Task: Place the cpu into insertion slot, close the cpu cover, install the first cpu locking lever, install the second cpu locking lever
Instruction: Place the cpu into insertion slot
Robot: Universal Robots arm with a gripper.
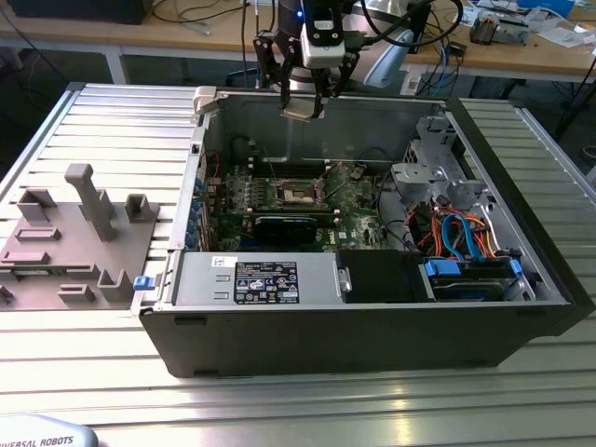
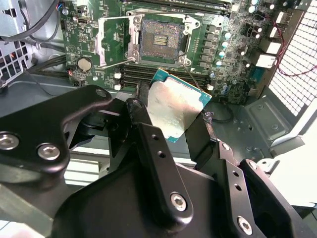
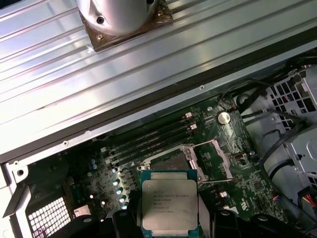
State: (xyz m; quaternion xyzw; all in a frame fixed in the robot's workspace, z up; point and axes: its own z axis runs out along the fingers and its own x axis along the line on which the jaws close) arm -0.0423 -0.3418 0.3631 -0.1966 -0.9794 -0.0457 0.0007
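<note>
My gripper (image 1: 302,102) hangs high over the open computer case's rear wall, shut on the cpu (image 1: 300,112). The cpu (image 2: 176,106) is a thin square chip pinched by its edges between the black fingers (image 2: 143,106). Its silvery printed face (image 3: 170,203) shows in the first wrist view. Well below it on the green board lies the insertion slot (image 2: 159,42), a dark square recess with nothing in it. The cpu cover (image 2: 115,42) is swung open and lies beside the slot. A thin wire locking lever (image 2: 198,82) stands released next to the socket. The slot (image 1: 300,191) sits mid-board in the exterior view.
Inside the case, a black card (image 1: 284,228) lies in front of the slot, a labelled power supply (image 1: 256,279) at the front, and a drive cage with blue cables (image 1: 466,265) on the exterior view's right. A grey fixture plate (image 1: 65,233) lies left of the case.
</note>
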